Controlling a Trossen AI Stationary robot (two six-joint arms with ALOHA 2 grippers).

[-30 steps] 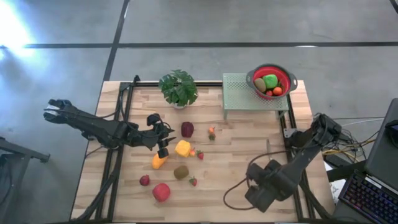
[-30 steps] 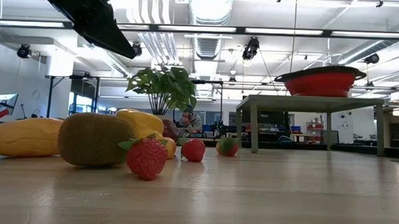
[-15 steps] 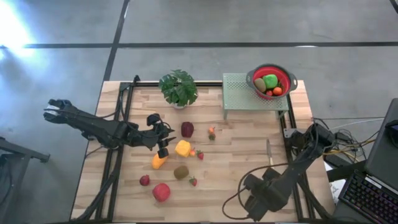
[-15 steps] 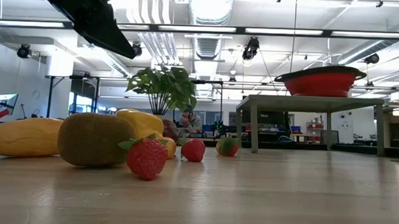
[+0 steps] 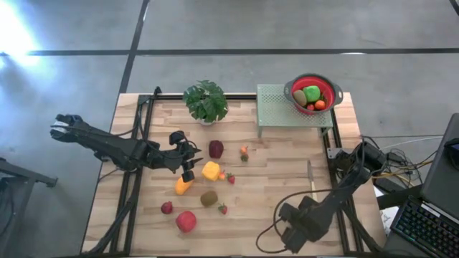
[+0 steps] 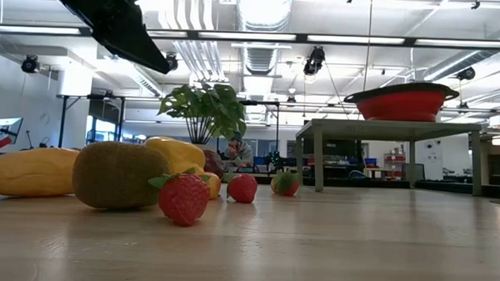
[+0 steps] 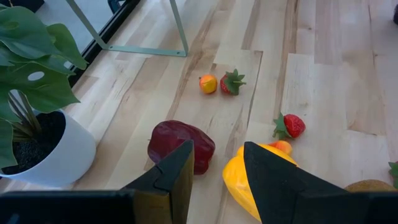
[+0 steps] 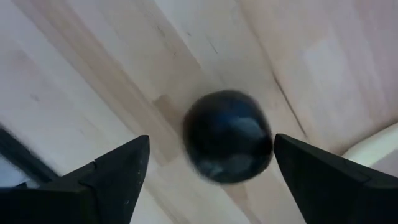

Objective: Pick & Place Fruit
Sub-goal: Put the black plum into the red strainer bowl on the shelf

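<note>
Loose fruit lies on the wooden table: a maroon one (image 5: 216, 149), a yellow one (image 5: 211, 170), an orange one (image 5: 183, 186), a brown kiwi (image 5: 209, 198), a red apple (image 5: 186, 221) and small strawberries (image 5: 222, 208). My left gripper (image 5: 188, 168) hovers beside the yellow fruit (image 7: 249, 180) and the maroon fruit (image 7: 180, 146), open by a narrow gap, with nothing between its fingers. My right gripper (image 5: 295, 228) points down near the table's front edge. It is open, its fingers standing either side of a black round object (image 8: 227, 137) without touching it.
A red bowl (image 5: 330, 86) holding green, brown and orange fruit stands on a green rack (image 5: 276, 107) at the far right. A potted plant (image 5: 206, 102) is at the far middle. A slim knife (image 5: 312, 185) lies near the right edge. A black cable (image 5: 267, 228) loops by my right gripper.
My right gripper has come down and moved toward the table's near edge. The fruit has stayed where it was.
</note>
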